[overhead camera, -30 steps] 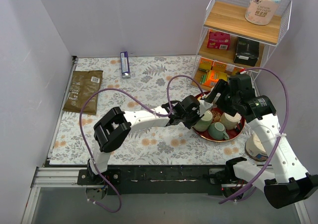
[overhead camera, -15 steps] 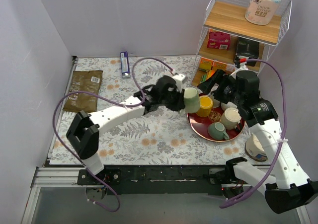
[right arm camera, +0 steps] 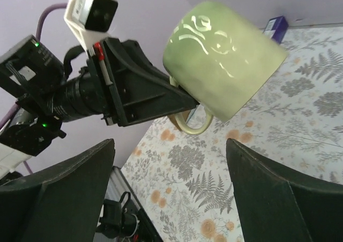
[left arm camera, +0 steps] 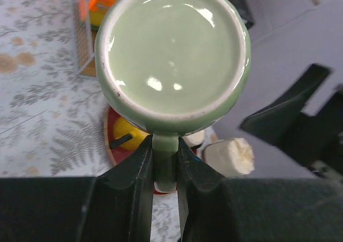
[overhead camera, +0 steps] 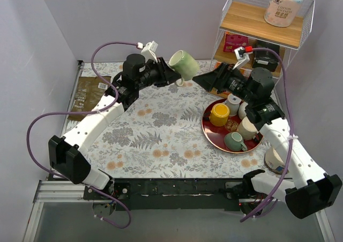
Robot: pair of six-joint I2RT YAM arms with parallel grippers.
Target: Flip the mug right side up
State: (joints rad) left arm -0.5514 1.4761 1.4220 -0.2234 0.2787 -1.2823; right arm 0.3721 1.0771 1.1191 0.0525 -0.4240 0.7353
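A pale green mug hangs in the air over the back middle of the table, tilted on its side. My left gripper is shut on its handle. In the left wrist view the mug's glazed base faces the camera and the handle sits pinched between my left gripper's jaws. My right gripper is open and empty, just right of the mug and apart from it. In the right wrist view the mug is above and beyond my right gripper.
A red tray at the right holds a yellow mug, a dark green mug and white cups. A wire shelf rack stands at the back right. A brown packet and a blue box lie at the back left.
My left arm has lifted the green mug off the tray area, up and to the back left. My right gripper has risen and swung left toward the mug.
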